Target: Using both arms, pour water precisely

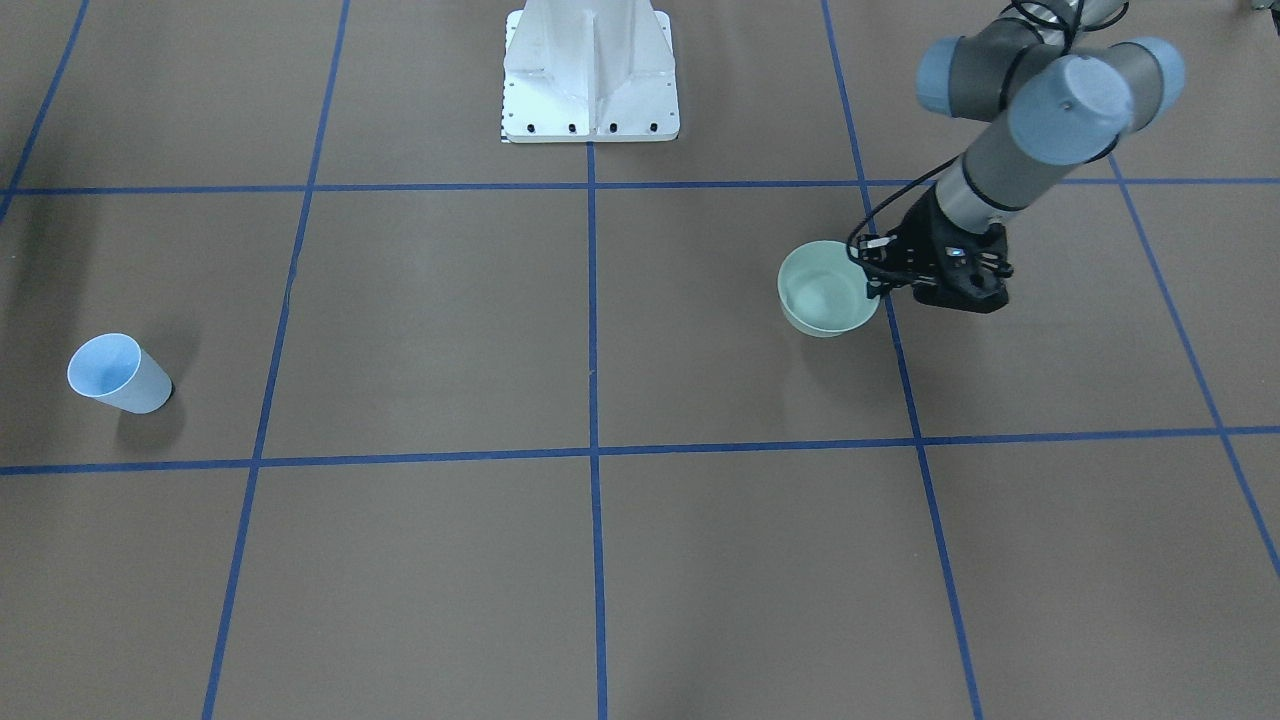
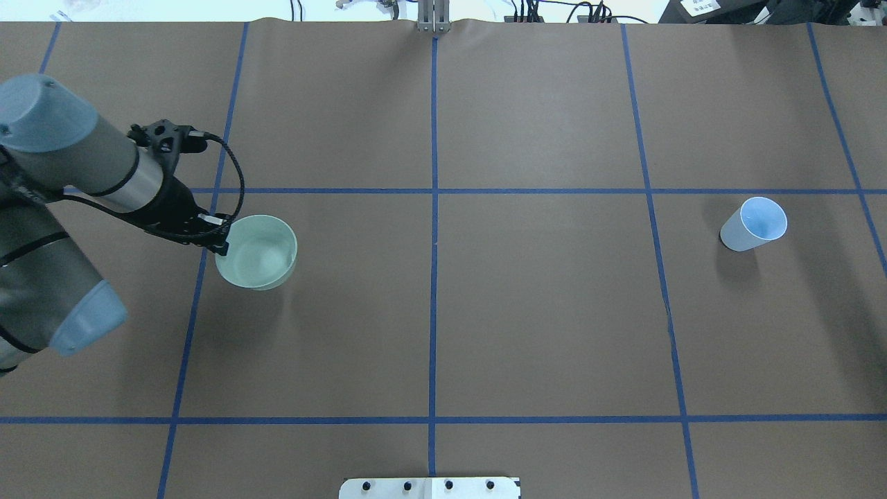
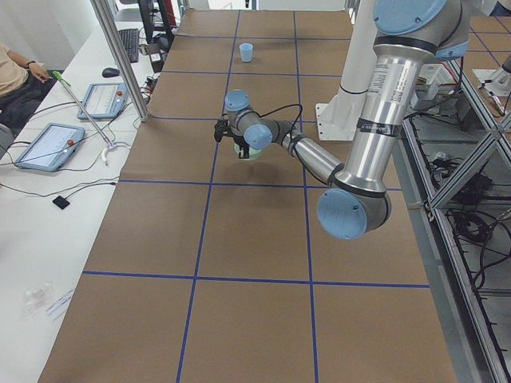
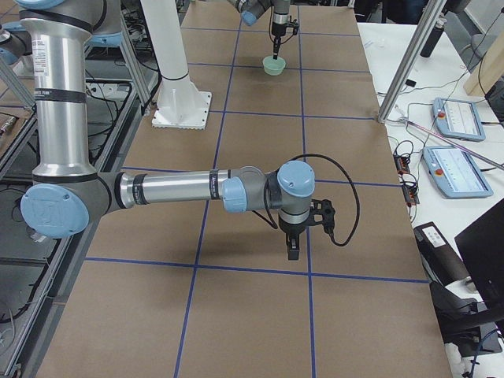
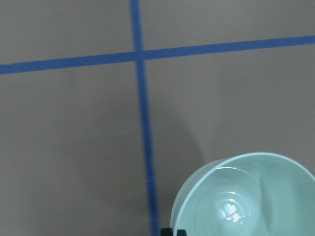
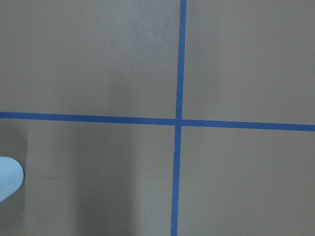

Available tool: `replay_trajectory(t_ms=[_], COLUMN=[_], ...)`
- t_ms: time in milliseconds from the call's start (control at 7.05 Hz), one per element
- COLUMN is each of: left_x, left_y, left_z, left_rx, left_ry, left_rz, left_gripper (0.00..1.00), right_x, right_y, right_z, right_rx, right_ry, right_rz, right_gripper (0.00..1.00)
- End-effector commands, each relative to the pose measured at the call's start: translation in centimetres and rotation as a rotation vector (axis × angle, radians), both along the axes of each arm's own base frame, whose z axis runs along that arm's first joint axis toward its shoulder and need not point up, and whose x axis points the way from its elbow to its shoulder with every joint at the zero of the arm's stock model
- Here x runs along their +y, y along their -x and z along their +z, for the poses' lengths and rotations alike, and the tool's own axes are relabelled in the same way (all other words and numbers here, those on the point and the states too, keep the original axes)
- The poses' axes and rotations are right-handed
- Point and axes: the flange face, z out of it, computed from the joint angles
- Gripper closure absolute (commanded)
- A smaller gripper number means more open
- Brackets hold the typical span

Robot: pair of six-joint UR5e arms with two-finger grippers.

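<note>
Overhead exterior view takes in a wide table (image 2: 540, 312) covered in matt brown paper, flat and slightly creased, ruled into large squares by blue tape lines (image 2: 434, 277). At the bottom centre of that frame a white metal pedestal (image 2: 429, 488) is bolted down, a row of dark bolt heads along its edge. In the exterior left view a white side bench (image 3: 48, 231) runs down the left of the frame with tablets (image 3: 44, 146), loose cables and an aluminium post (image 3: 120, 60); a person (image 3: 16, 72) sits at the upper left corner.

From the left edge of the overhead frame comes the left arm (image 2: 90, 163), smooth silver-grey tube with rounded light-blue caps and a looped black cable. Its left gripper (image 2: 222, 244) sits at the near-left rim of a pale green bowl (image 2: 274, 239), round and glossy, the black fingers pinched close on that rim. The bowl is held up off the paper. The water (image 5: 230, 211) lies in the bottom of the bowl, a small clear pool with a white glint, at the lower right of the left wrist frame.

A pale blue cup (image 2: 754, 225), tapered and thin-walled, stands at the right of the overhead frame, well apart from the bowl.

In the exterior right view the right arm (image 4: 173, 189) reaches across the middle of the frame, its right gripper (image 4: 293, 250) pointing down over bare paper; how far it is open cannot be told.
</note>
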Motion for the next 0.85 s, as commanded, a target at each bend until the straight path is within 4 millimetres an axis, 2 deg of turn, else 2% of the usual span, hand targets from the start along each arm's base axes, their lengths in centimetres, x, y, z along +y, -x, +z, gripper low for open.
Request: replay_trajectory(t_ms=[0, 142, 284, 426, 567, 709], left_x=[-0.5, -1.6, -1.5, -1.6, -0.6, -0.4], left_y=[-9.4, -12.3, -15.7, -18.2, -19.6, -20.0], left_z=[-6.4, -9.1, -11.7, -13.5, -13.4, -13.4], left_rx=[0.001, 0.009, 0.012, 0.009, -0.002, 0.000], left_ry=[0.043, 0.045, 0.061, 0.053, 0.045, 0.042], left_rz=[-0.035, -0.039, -0.042, -0.048, -0.039, -0.036], left_gripper=[1.00, 1.00, 1.00, 1.00, 1.00, 1.00], right_x=[0.0, 0.0, 0.0, 0.0, -0.1, -0.1], right_y=[0.0, 0.0, 0.0, 0.0, 0.0, 0.0], right_z=[0.0, 0.0, -0.1, 0.0, -0.1, -0.1], right_rx=[0.002, 0.000, 0.000, 0.000, 0.000, 0.000], right_ry=[0.000, 0.000, -0.002, 0.001, -0.002, -0.001], right_rz=[0.000, 0.000, 0.000, 0.000, 0.000, 0.001], right_gripper=[0.00, 0.00, 0.00, 0.00, 0.00, 0.00])
